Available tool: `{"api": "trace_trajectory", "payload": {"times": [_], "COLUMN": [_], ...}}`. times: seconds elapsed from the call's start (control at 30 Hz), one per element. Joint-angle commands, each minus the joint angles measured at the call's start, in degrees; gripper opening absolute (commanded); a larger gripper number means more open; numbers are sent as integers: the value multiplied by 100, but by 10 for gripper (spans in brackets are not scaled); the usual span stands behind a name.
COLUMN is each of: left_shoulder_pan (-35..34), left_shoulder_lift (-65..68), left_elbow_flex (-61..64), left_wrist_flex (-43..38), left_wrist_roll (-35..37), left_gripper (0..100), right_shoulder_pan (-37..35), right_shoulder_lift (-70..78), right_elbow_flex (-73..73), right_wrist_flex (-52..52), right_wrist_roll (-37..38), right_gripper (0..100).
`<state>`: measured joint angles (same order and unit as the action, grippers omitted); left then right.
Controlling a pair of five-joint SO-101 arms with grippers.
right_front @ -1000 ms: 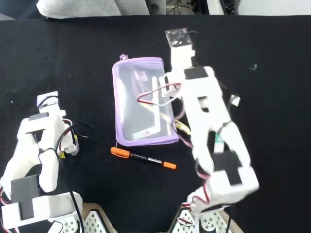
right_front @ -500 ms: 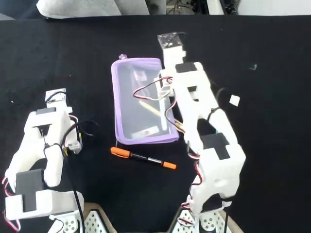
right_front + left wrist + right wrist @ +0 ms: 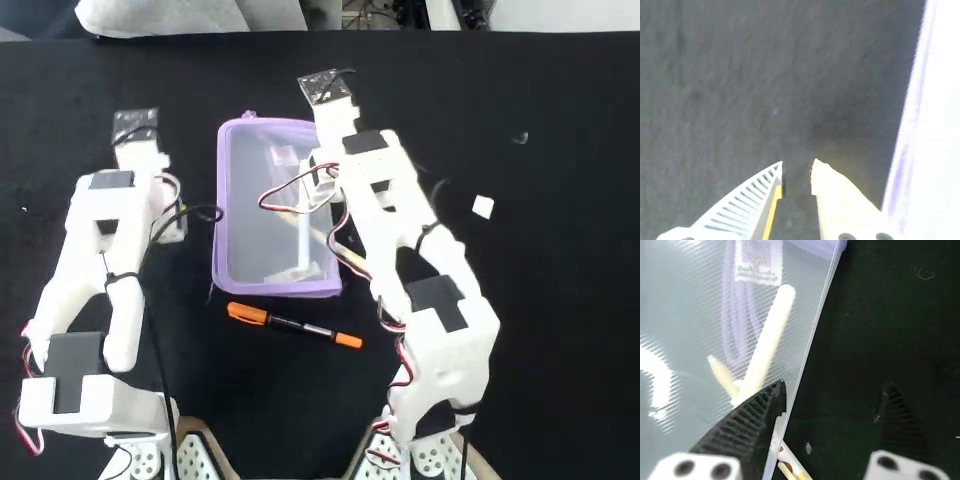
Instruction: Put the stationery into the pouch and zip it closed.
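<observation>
The pouch (image 3: 275, 215) lies flat on the black table (image 3: 560, 120). Inside it is a small white label (image 3: 757, 262), its print too small to read. The right gripper (image 3: 834, 387) hangs spread wide across one long edge, gripping nothing. The left gripper (image 3: 797, 162), barely parted and empty, sits beside the opposite edge. An orange-capped marker (image 3: 295, 326) lies near the pouch's short end.

the right arm (image 3: 395, 215) hides part of the pouch's (image 3: 255, 215) long edge beneath it.

The pouch (image 3: 250, 220) lies at centre frame between the left arm (image 3: 100, 250) and right arm (image 3: 400, 240), with the marker (image 3: 295, 326) just below it.
</observation>
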<state>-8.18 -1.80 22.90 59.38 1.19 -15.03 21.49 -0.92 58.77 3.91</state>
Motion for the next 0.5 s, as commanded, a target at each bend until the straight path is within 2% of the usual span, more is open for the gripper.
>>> {"api": "trace_trajectory", "payload": {"times": [0.0,0.2,0.33,0.47], "left_shoulder_pan": [356,567,760,646], "left_shoulder_lift": [-26,18,211,475], "left_elbow_flex": [-743,-1174,-1165,-1191], "left_wrist_flex": [-53,-53,-62,-334], "left_wrist_roll": [9,35,457,527], "left_gripper": [116,117,119,120], "right_shoulder_pan": [18,26,26,0], "right_shoulder_lift": [-22,-22,-22,-22], "right_elbow_flex": [31,312,338,356], "right_wrist_flex": [-141,-431,-413,-404], "right_wrist_roll": [123,114,114,105], "right_gripper": [302,301,301,301]}}
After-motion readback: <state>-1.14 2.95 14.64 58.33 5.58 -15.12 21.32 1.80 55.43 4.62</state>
